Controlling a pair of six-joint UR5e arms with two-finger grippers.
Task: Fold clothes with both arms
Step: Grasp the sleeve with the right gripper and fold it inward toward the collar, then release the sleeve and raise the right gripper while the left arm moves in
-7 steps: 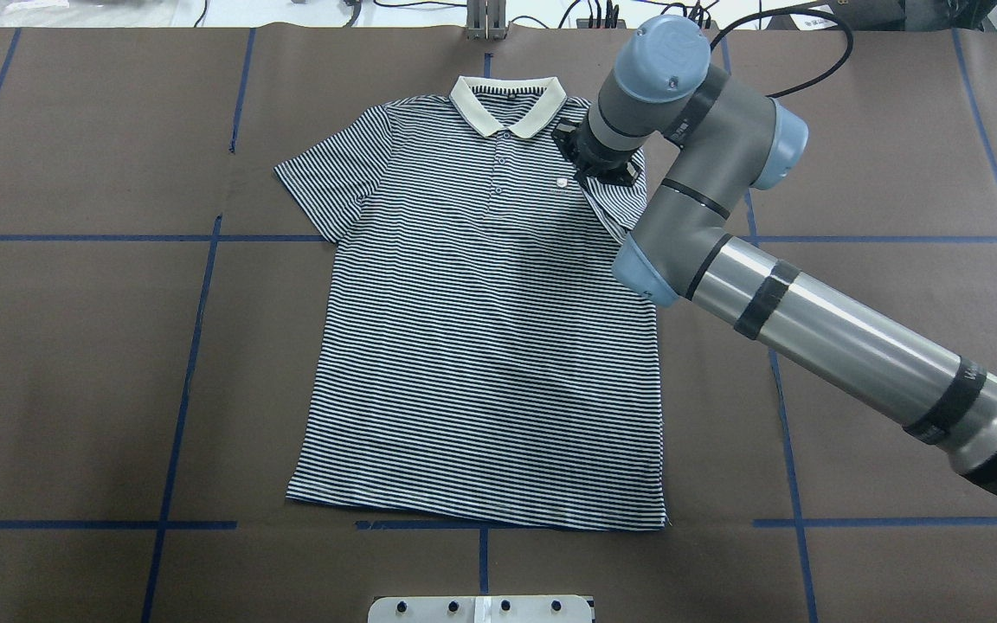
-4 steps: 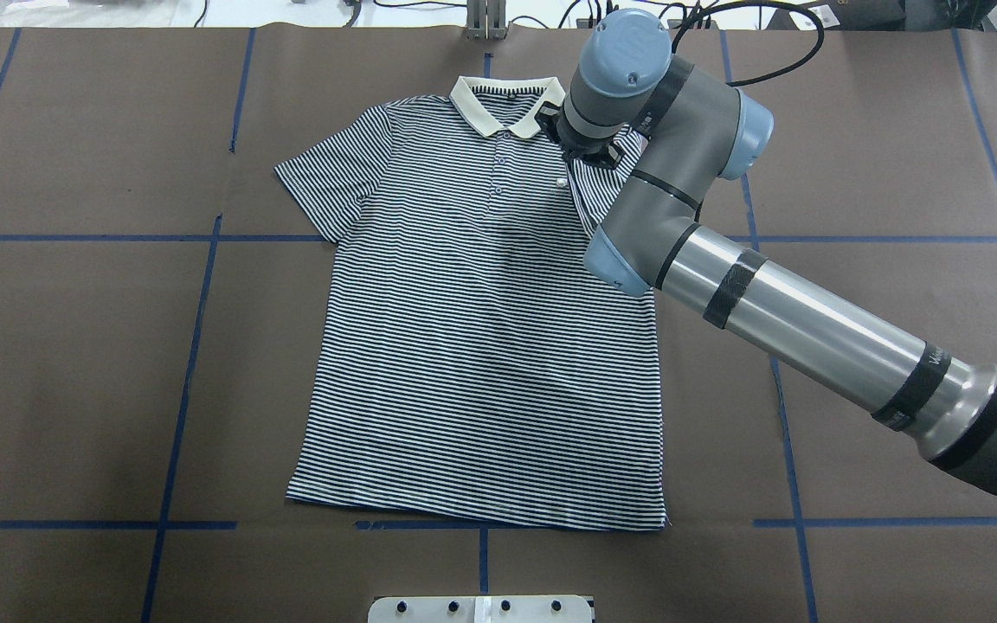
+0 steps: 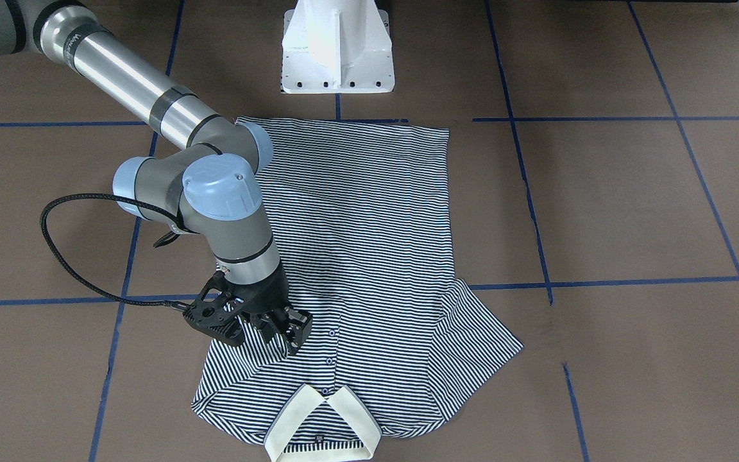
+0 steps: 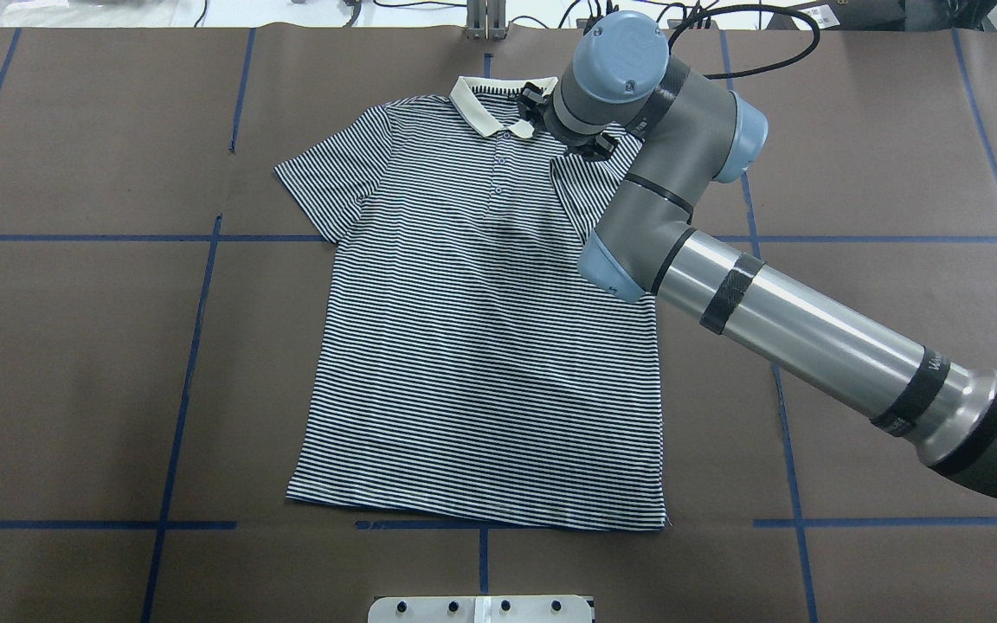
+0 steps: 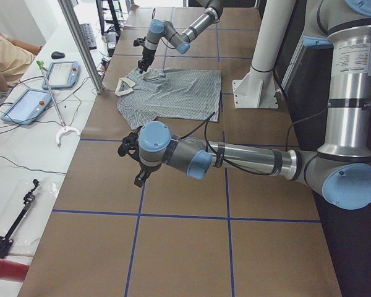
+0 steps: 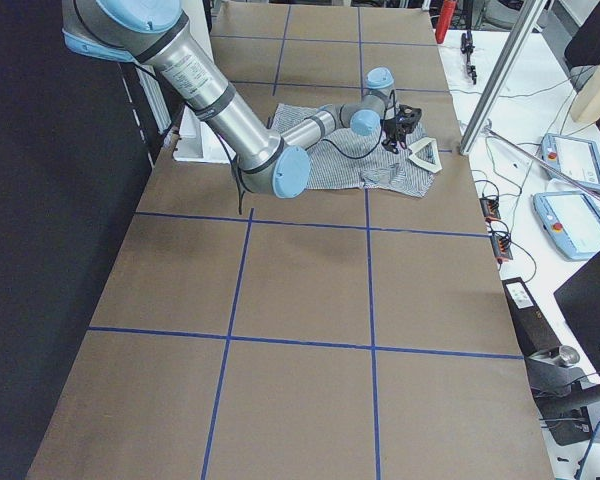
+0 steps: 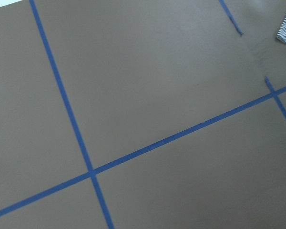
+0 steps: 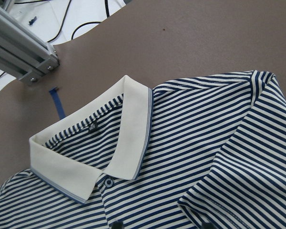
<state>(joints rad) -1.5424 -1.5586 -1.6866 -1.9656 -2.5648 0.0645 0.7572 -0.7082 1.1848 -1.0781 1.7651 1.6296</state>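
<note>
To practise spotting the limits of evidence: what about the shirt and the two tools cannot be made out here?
Right tool: not in doubt; it isn't pinching the shirt.
Left tool: not in doubt; it is open.
Collar label: too small to read.

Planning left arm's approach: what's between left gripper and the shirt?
Only bare table cover and a blue tape line separate left gripper from polo shirt, per exterior left view.
</note>
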